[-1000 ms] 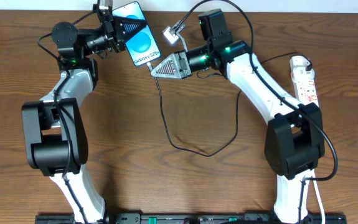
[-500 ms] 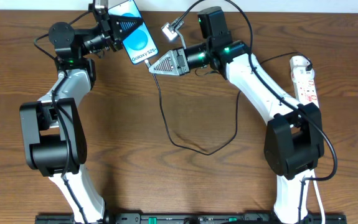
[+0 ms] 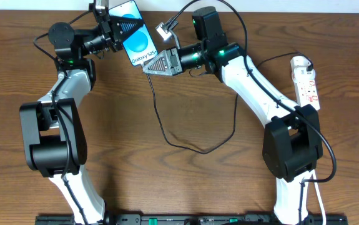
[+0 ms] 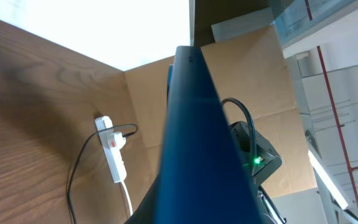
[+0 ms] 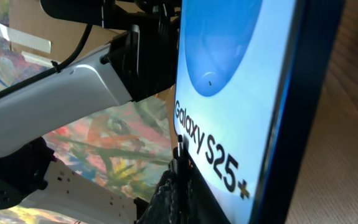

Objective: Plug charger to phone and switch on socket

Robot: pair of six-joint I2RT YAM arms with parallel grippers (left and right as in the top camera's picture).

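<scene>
Now both arms meet at the far side of the table, with the phone and the charger tip close together.
Left gripper [image 3: 128, 28] is clamped on the phone [image 3: 143, 45], holding it off the table [image 3: 198, 187] and tilted, blue screen up, "Galaxy S25+" end toward the right arm. Right gripper [image 3: 147, 67] is closed, apparently pinching the tip of the charger [image 3: 162, 122] right at the phone's lower edge; the wrist view is too tight to tell whether the tip is in the port. The black cable loops down across the wood and back up past the right arm. Socket [image 3: 306, 78] lies at the right edge, well apart from the phone.
</scene>
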